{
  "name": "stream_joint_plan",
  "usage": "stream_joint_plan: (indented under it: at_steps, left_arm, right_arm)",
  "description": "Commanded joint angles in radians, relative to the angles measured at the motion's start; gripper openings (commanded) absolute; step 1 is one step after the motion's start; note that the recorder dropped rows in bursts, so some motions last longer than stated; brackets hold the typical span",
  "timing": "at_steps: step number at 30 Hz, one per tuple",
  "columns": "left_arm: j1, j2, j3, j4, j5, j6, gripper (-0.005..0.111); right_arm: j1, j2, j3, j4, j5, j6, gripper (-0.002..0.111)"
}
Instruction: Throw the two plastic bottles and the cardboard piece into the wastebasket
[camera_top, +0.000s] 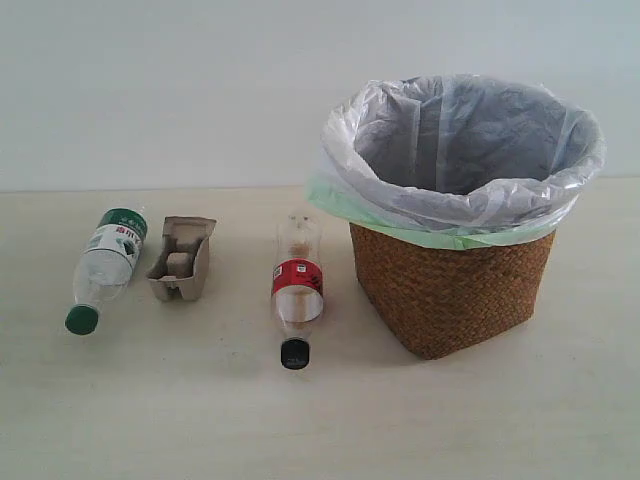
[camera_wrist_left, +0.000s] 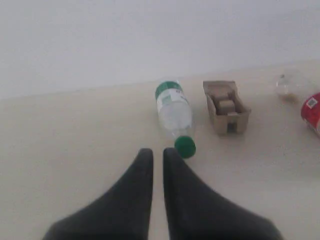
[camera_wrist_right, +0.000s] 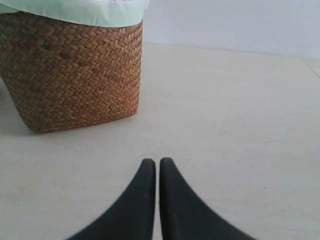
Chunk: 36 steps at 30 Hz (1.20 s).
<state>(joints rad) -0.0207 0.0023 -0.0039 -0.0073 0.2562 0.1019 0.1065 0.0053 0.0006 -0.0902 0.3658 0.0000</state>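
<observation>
- Since all three throwaways lie on the surface (camera_top: 180, 410) and the wastebasket (camera_top: 450, 295) shows nothing inside but its liner, we judge the task to stand at its first step, with nothing picked up.
- We see the green-capped bottle (camera_top: 105, 265) on its side at the left of the exterior frame. The cardboard piece (camera_top: 183, 258) lies just beside it to the right, with a small gap between them.
- We find the black-capped bottle (camera_top: 297, 285) lying near the middle of that frame, close to the wastebasket's left wall but apart from it.
- The wastebasket stands upright in the right half of the frame, its mouth open.
- Our left tool (camera_wrist_left: 158, 151) is clenched on nothing, and its tips point at the green-capped bottle's cap end, still well short of it.
- Our right tool (camera_wrist_right: 157, 161) is likewise clenched and empty, with the wastebasket's woven wall ahead of it.
- Next, we reckon the left tool must spread its jaws, straddle the green-capped bottle across its body and close firmly, since a round bottle lying flat may roll. Then it must lift high enough to clear the wastebasket.
</observation>
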Motion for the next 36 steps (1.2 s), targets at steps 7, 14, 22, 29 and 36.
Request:
stream_joint_plan:
  at_steps: [7,14,22,29,36]
  left_arm:
    - [-0.001,-0.002,0.004,-0.022,-0.653,-0.034,0.007]
    - [-0.001,-0.001,-0.069,-0.007,-0.974,-0.558,0.006]
    - [-0.001,0.315,-0.611,0.234,-0.353,-0.540,0.004]
    - [-0.001,0.604,-0.774,0.244,-0.058,-0.512,0.004]
    - [-0.001,0.943,-0.875,0.074,0.134,-0.293,0.004]
  right_arm:
    - [-0.005,-0.005,-0.001,0.001,-0.004,0.000,0.000]
    - [-0.005,-0.005,-0.001,-0.001,-0.004,0.000,0.000]
    - [-0.005,-0.005,-0.001,-0.001,-0.004,0.000,0.000]
    - [-0.005,-0.005,-0.001,-0.001,-0.004,0.000,0.000]
    - [-0.005,-0.005,-0.001,-0.001,-0.004,0.000,0.000]
